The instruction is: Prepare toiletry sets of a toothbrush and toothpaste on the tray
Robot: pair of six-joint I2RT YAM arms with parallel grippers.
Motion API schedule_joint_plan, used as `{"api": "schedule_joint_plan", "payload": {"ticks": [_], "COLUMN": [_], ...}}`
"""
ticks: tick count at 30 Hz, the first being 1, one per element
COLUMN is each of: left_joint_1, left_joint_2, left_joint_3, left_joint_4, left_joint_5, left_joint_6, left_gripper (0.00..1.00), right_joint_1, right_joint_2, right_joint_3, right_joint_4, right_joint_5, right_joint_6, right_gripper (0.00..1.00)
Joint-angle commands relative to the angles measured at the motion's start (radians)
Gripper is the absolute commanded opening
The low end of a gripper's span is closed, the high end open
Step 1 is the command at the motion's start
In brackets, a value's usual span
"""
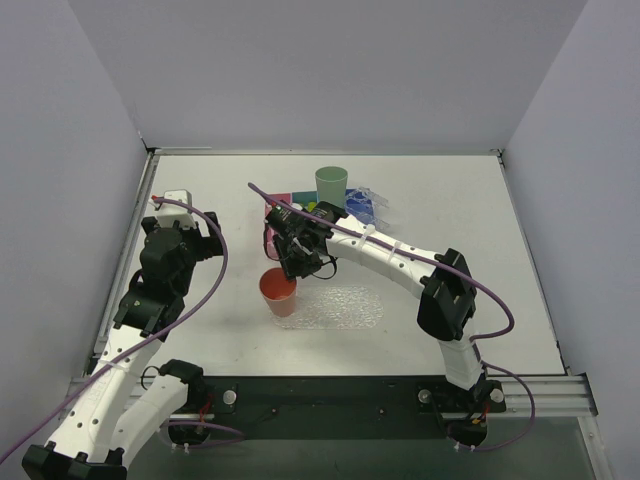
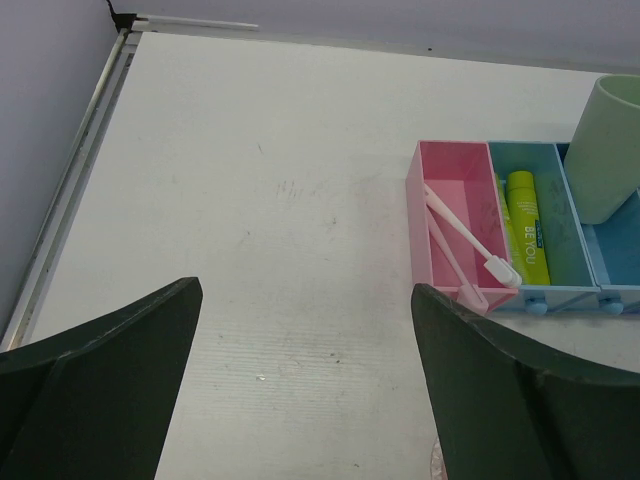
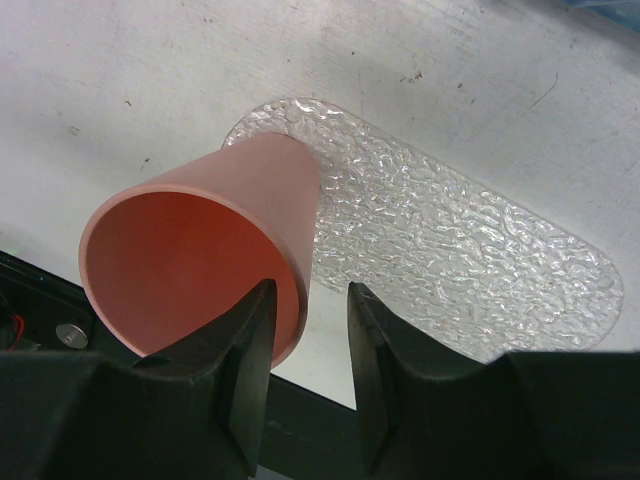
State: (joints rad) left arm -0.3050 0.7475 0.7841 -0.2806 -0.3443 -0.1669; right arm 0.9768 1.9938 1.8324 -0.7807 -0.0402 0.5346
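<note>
Pink-handled toothbrushes (image 2: 465,235) lie in a pink bin (image 2: 450,160). A yellow-green toothpaste tube (image 2: 527,225) lies in the blue bin beside it. The clear bumpy tray (image 1: 345,308) lies in the middle of the table and also shows in the right wrist view (image 3: 450,240). An orange cup (image 1: 278,290) stands upright at its left end. My right gripper (image 3: 312,310) is open, with the near wall of the orange cup (image 3: 200,250) between its jaws, close to the left finger. My left gripper (image 2: 305,370) is wide open and empty over bare table, left of the pink bin.
A green cup (image 1: 331,184) stands in one of the blue bins (image 1: 300,205) and shows at the right edge of the left wrist view (image 2: 610,150). Crumpled clear plastic (image 1: 368,203) lies at the right end of the blue bins. The table's front edge is just below the orange cup.
</note>
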Motion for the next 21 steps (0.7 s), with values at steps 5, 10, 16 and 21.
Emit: {"api": "schedule_joint_plan", "payload": {"ticks": [5,10,16,21], "left_joint_1": [-0.003,-0.003,-0.003,-0.006], "left_joint_2": [-0.008,-0.005,-0.004,-0.004], "left_joint_3": [0.037,0.038,0.037,0.035], "left_joint_4": [0.034,0.037,0.041,0.047], "left_joint_5": [0.008,0.014,0.028,0.044], "left_joint_6": [0.010,0.010,0.013,0.021], "left_gripper": [0.98,0.97,0.97,0.97], "right_joint_1": [0.005,0.005,-0.004,-0.030], "right_joint_2": [-0.067,-0.107,-0.162,-0.249], "right_joint_3": [0.007,-0.030,-0.055,-0.074], "right_joint_4": [0.018,0.087,0.123,0.123], "right_joint_5": [0.020,0.008,-0.019,-0.015], "right_joint_6": [0.013,0.008,-0.018,-0.074], "right_gripper": [0.36,0.40,0.49,0.54]}}
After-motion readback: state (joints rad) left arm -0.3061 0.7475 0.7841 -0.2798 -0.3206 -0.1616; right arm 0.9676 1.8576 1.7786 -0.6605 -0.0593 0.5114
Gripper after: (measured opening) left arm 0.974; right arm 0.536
